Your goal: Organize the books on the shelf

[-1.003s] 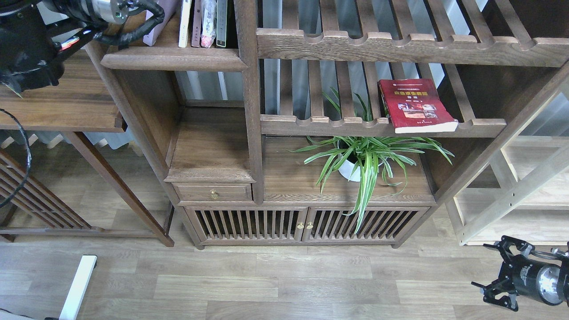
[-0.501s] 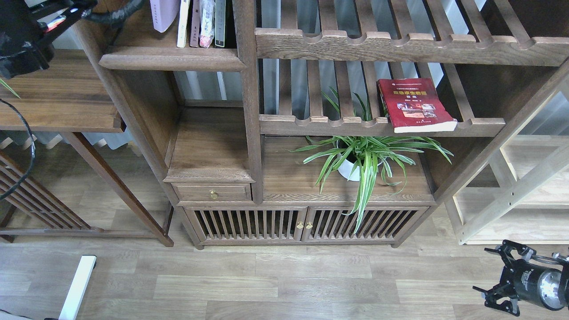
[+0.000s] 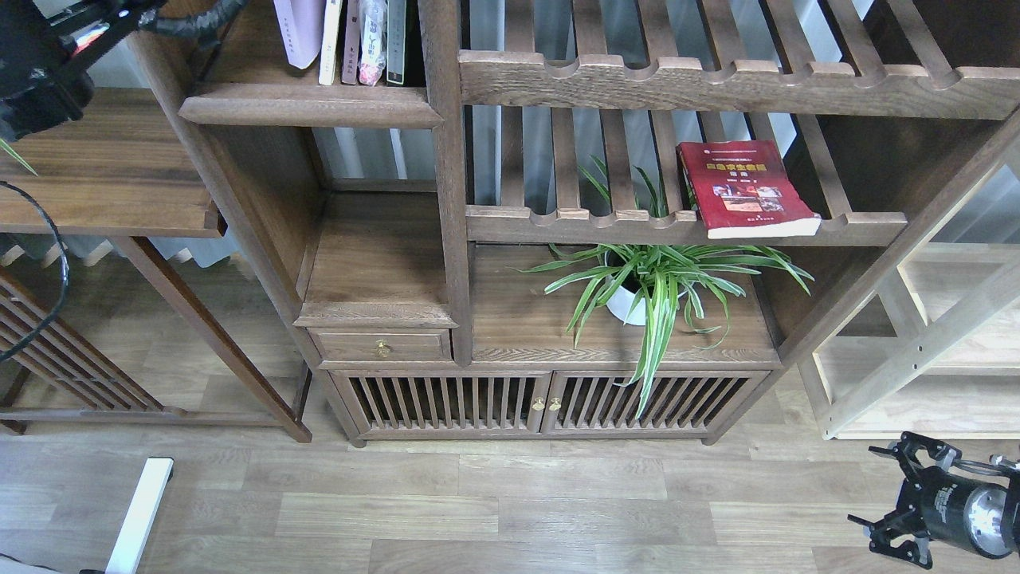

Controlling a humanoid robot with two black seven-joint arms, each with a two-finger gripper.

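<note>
The shelf point(image 3: 311, 105) is the dark-brown board with a rounded lip at the top left. Several thin books stand upright on it against the right post. A pale pink book point(image 3: 300, 32) leans at their left, beside a white book with a yellowish edge point(image 3: 331, 41). A red book point(image 3: 745, 187) with a yellow title lies flat on the slatted rack to the right. My left arm point(image 3: 40, 76) rises out of the top left corner and its gripper is above the frame. My right gripper point(image 3: 880, 490) hangs low at the bottom right over the floor, fingers apart and holding nothing.
A potted spider plant point(image 3: 645, 291) stands on the cabinet top below the red book. A small drawer point(image 3: 382, 347) and slatted doors point(image 3: 542, 402) are beneath. A side table point(image 3: 111, 191) is at the left, a paler bare-wood unit point(image 3: 932, 359) at the right.
My left arm has risen, so its wrist has left the top of the frame. The pale pink book moved right, closer to the standing books. The right gripper barely shifted.
</note>
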